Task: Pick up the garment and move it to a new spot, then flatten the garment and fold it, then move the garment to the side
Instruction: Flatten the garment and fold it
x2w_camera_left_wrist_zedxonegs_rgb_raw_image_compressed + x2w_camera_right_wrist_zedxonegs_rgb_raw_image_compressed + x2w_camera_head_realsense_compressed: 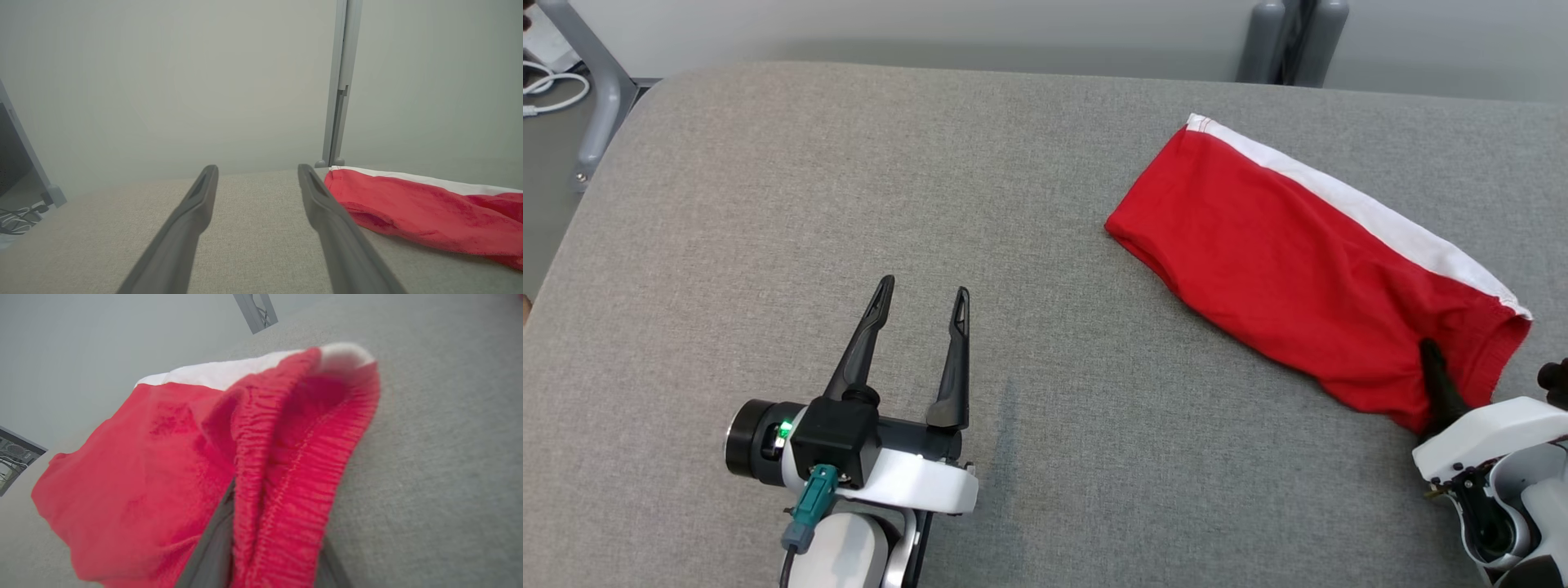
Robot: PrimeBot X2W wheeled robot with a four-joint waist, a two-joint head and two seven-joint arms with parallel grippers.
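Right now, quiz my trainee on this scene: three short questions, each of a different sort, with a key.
1. True or false: the left hand is touching the garment.
2. Pick one: the stripe along the garment's edge is A) white, B) blue, C) black.
3. Fill the gap: the waistband lies between the fingers of the ___ hand.

Key:
1. False. It is open and well apart from the garment.
2. A.
3. Right. The right hand has one finger on top of the cloth.
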